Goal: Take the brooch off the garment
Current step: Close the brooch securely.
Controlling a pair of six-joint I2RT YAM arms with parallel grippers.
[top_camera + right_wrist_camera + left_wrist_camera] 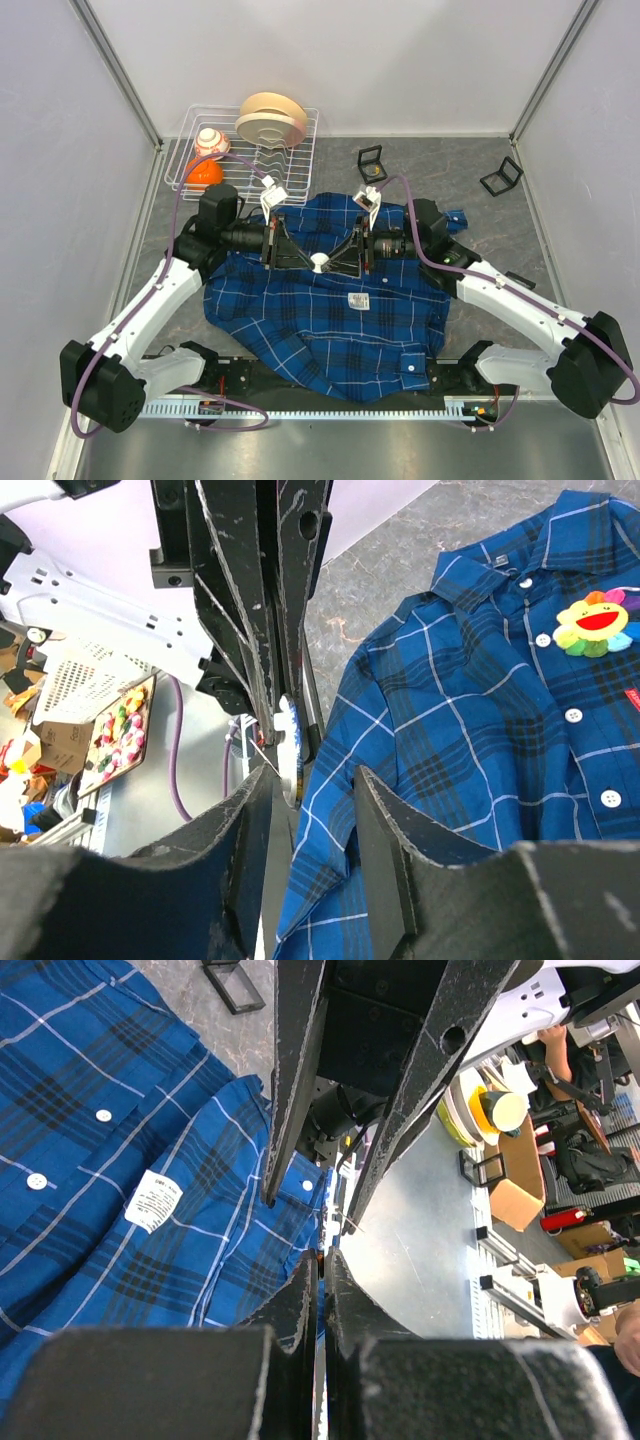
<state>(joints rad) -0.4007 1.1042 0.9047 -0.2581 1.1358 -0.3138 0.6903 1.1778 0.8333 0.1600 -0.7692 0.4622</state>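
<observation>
The dark-blue plaid shirt [330, 330] lies crumpled mid-table and also shows in both wrist views [100, 1180] [470, 710]. My two grippers meet tip to tip above it. The left gripper [308, 262] [322, 1255] is shut on a small round white disc with a thin pin, apparently the brooch [320, 262] [290, 742] seen from its back. The right gripper [333, 262] [312, 775] is open right beside the disc, with no shirt between its fingers. A rainbow flower badge [598, 623] sits on the shirt front beside the white buttons.
A white wire rack [300, 160] at the back left holds a tan plate [270, 118], a small cup [211, 142] and an orange piece [204, 172]. Two small black frames [372, 160] [501, 177] stand on the grey table behind the shirt.
</observation>
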